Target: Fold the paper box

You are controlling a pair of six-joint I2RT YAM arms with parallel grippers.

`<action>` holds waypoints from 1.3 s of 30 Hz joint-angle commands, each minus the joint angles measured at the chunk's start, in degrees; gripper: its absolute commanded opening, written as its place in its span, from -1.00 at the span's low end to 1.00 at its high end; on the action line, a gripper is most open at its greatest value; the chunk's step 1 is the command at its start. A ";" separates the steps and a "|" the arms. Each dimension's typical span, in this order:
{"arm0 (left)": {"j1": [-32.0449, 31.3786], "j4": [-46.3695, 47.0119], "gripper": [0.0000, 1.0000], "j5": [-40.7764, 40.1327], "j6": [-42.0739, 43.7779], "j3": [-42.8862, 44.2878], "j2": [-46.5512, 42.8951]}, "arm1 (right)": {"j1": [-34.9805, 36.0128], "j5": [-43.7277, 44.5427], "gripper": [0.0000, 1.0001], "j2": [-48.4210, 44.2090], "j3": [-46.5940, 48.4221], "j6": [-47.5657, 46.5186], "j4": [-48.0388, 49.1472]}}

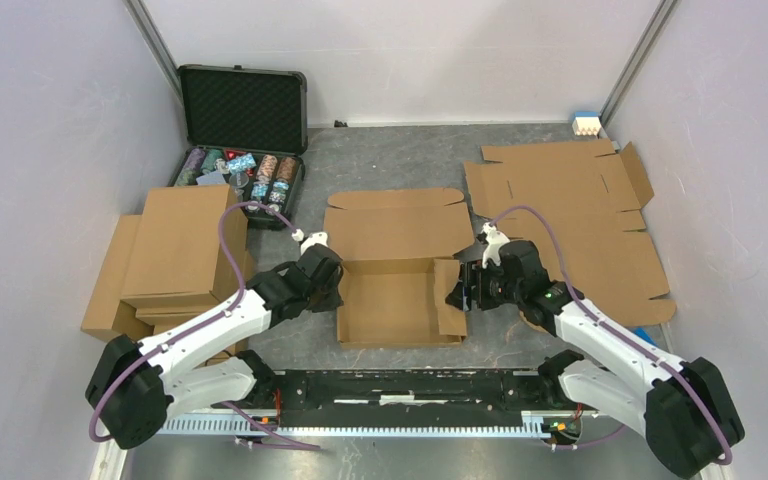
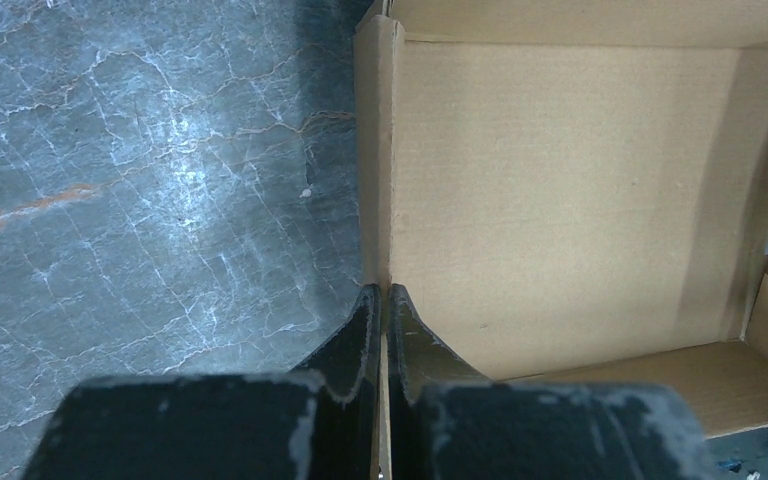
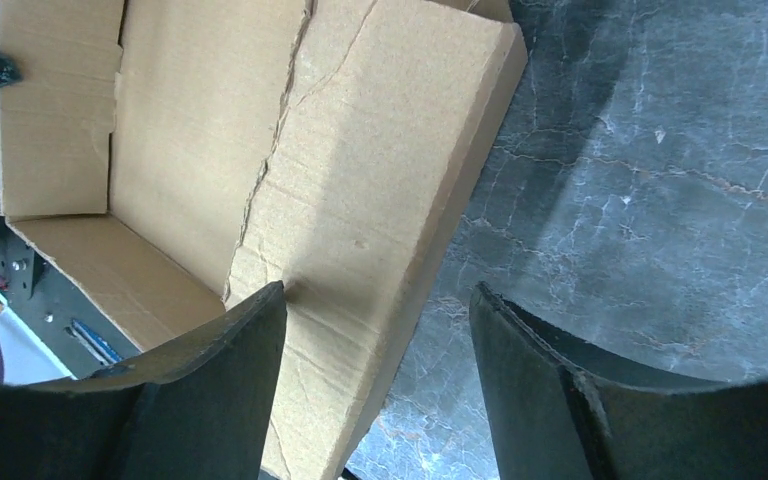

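Folding the side walls is the step in hand. Your paper box [image 1: 400, 290] sits in the middle of the bench [image 1: 390, 160]. Your left claw [image 2: 382, 298] is pinched tight on the box's left wall. Your right claw [image 3: 378, 300] gapes wide, gripping nothing, astride the leaning right flap [image 3: 360, 180]. Next, you likely need to press that flap down inside. Only the right wrist view shows its ragged crease; only the overhead view shows both arms.
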 commanded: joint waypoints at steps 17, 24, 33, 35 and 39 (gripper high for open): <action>-2.05 -1.20 -0.95 -2.12 -1.64 2.16 1.97 | 9.43 24.65 0.25 5.37 10.25 -2.63 -12.45; -4.26 -0.55 -0.89 -3.32 -4.25 2.06 1.33 | 13.23 31.20 0.18 8.74 14.35 -3.33 -15.87; -6.19 -0.79 -0.49 -3.93 -5.01 2.62 -0.15 | 16.53 34.87 0.11 11.44 17.05 -4.27 -17.82; -6.19 -2.53 -0.20 -5.28 -4.33 3.52 -1.09 | 16.55 34.22 0.12 11.42 16.70 -4.70 -17.21; -4.43 -5.36 0.36 -5.03 -0.60 6.34 -3.04 | 16.54 32.63 0.12 11.49 16.27 -6.43 -16.28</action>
